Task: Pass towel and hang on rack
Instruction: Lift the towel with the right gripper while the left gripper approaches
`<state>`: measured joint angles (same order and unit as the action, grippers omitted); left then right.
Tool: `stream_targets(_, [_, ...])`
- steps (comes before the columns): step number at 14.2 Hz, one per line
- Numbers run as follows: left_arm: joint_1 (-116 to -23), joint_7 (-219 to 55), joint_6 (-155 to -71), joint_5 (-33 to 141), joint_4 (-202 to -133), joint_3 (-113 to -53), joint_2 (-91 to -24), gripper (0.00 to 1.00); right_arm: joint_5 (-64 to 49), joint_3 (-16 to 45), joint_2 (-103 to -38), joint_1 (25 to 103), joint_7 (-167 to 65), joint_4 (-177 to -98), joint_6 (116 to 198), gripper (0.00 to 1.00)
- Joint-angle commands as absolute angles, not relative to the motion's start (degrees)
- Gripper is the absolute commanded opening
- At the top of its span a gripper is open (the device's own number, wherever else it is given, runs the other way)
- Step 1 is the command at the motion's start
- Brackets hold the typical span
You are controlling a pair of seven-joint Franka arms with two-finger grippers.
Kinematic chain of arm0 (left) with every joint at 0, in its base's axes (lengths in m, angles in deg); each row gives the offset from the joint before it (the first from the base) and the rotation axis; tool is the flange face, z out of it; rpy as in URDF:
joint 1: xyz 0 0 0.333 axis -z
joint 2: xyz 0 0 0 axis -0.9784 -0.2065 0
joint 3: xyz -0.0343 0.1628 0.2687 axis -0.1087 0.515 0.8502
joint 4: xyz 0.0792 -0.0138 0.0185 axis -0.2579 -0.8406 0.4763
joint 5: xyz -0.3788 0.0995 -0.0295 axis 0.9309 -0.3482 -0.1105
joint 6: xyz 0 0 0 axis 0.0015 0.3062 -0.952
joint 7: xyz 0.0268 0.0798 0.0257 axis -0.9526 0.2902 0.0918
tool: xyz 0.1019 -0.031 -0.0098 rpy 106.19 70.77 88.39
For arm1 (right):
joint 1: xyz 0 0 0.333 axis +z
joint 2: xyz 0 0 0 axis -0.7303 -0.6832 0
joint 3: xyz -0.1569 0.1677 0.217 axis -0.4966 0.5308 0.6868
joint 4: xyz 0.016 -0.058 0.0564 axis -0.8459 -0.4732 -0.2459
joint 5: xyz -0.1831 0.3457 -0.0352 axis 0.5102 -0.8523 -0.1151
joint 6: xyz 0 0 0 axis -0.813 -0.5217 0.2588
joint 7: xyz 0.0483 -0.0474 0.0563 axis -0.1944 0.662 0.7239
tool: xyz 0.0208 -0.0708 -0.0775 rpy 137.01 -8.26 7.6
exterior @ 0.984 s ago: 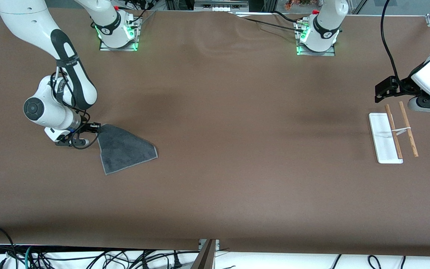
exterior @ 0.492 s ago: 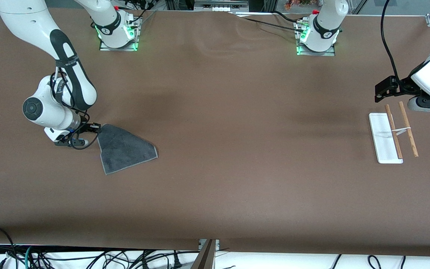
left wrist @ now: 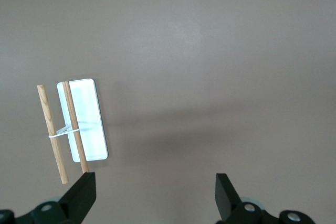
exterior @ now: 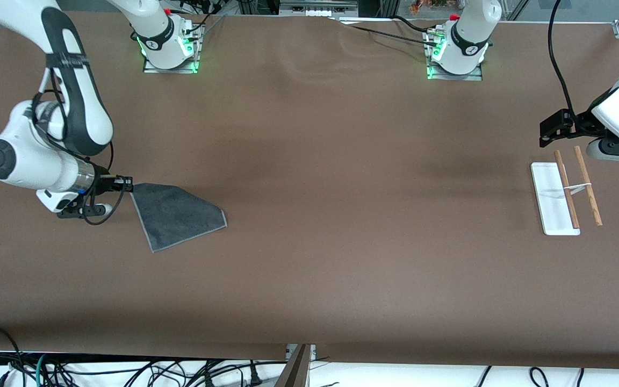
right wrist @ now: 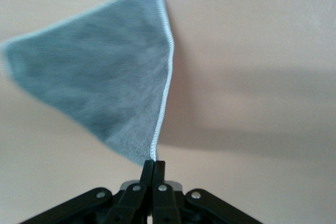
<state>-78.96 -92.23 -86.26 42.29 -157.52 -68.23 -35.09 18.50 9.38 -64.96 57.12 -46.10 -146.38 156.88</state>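
Right pincer (exterior: 127, 186) is clamping the towel (exterior: 178, 215) corner, the rest lying on the counter (exterior: 309, 242). Lift slowly (avoid slippage). Left pincer (left wrist: 155, 195) is waiting spread wide over the rack (exterior: 566, 192), at three o'clock.

My right pincer (exterior: 127, 186) pinches one corner of the dark grey towel (exterior: 178, 215), whose far part still lies on the tabletop. The rack (exterior: 564, 191) stands on the tabletop toward my left arm's end.
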Motion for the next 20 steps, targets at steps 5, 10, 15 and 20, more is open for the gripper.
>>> stream_targets(5, [-78.2, -92.8, -78.8, 43.3, -156.9, -68.7, -35.6, 1.0, 18.1, 3.9, -66.8, 71.2, -63.4, -123.5, 130.1, 0.0])
stream_targets(10, [-78.0, -92.8, -77.3, 48.4, -155.8, -68.8, -36.5, 1.0, 11.8, 3.3, -70.6, 79.1, -82.5, -110.3, 120.3, 0.0])
stream_targets(15, [-76.9, -92.8, -77.0, 50.5, -152.4, -69.6, -39.1, 1.0, 0.5, 3.3, -75.2, 85.9, -105.1, -99.9, 120.2, 0.0])
stream_targets(20, [-74.4, -99.2, -77.0, 54.5, -152.6, -69.7, -40.7, 1.0, -7.0, 3.4, -78.9, 90.3, -120.8, -93.9, 125.6, 0.0])
